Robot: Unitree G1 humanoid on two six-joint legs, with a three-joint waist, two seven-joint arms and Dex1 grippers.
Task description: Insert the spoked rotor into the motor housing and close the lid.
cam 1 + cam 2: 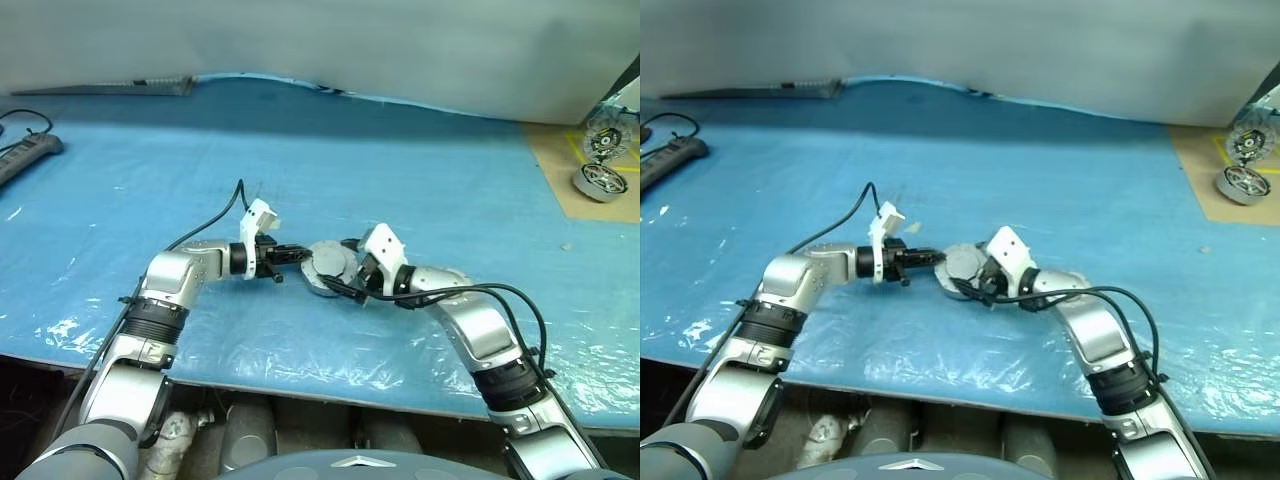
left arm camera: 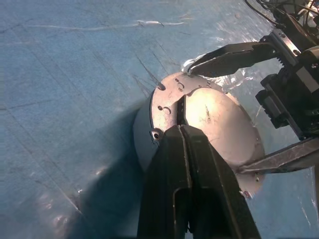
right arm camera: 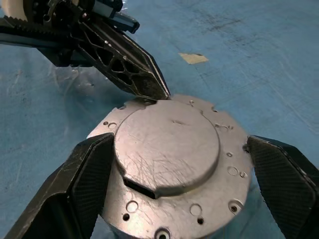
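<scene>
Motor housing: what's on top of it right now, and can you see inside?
The lid sits on the motor housing, plain grey face up. The shut left gripper has its tips at the lid's edge; the right gripper's fingers flank it, open. Inside is covered, so the rotor can't be seen.

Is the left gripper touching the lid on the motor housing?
Touching. In the right wrist view the left gripper has its shut tips pressed on the edge of the lid; the left wrist view shows the same contact.
</scene>
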